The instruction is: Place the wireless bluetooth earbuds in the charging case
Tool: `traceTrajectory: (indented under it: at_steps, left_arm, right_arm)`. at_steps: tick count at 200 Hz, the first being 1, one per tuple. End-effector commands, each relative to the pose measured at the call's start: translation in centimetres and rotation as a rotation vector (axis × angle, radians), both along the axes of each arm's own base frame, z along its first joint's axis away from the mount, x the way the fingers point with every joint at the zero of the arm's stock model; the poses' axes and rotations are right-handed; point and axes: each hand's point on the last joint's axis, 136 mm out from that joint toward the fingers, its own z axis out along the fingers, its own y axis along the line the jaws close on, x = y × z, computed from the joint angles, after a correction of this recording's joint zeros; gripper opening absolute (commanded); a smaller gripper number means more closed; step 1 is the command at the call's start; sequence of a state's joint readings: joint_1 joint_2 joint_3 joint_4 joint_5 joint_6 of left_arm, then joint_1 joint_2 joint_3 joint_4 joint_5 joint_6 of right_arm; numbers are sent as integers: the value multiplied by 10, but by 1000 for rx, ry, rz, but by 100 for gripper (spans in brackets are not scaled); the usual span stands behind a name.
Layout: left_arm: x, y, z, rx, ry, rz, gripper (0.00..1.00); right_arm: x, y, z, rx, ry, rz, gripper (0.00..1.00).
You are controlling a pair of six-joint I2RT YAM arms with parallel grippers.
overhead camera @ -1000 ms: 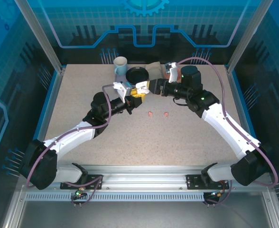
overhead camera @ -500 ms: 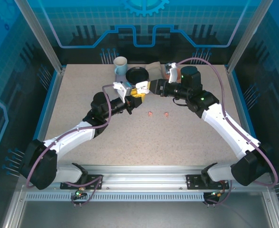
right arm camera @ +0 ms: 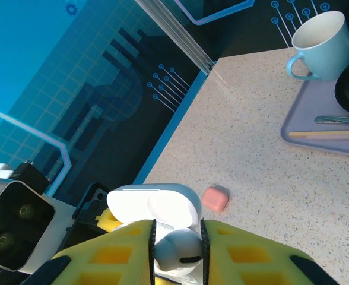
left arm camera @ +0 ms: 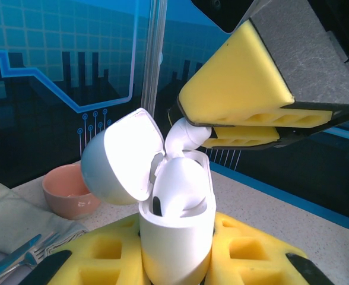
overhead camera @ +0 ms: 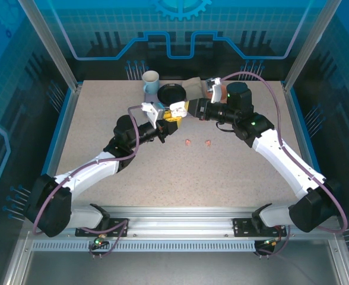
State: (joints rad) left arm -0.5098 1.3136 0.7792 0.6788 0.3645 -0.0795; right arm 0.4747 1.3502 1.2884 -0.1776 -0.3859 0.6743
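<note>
White charging case (left arm camera: 175,237), its lid open, sits grasped in the left hand (left arm camera: 177,258) at lower centre. The right hand (right arm camera: 177,237) grasps a white earbud (left arm camera: 183,135) just over the case opening.

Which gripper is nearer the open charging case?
Left. The left gripper clamps the charging case; the right gripper is just above, pinching a white earbud at its opening.

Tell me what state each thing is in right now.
charging case, lid open, gripped by left gripper
white earbud, pinched by right gripper at the case's mouth
pink blocks, both loose on the table
mug, upright, looks empty
pink bowl, upright
</note>
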Motion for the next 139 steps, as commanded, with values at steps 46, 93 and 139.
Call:
traceTrajectory:
  at_steps: [46,93,139]
  left_arm:
    - [-6,0,24,-30,-68,-11,0]
    - [-5,-1,23,-31,-62,-14,0]
    - [-4,-2,23,-31,-58,-16,0]
  right_arm:
    - [-1,-11,23,12,-65,-26,24]
    - [-2,-19,36,-21,-116,-53,25]
    - [-2,-23,40,-85,-156,-62,24]
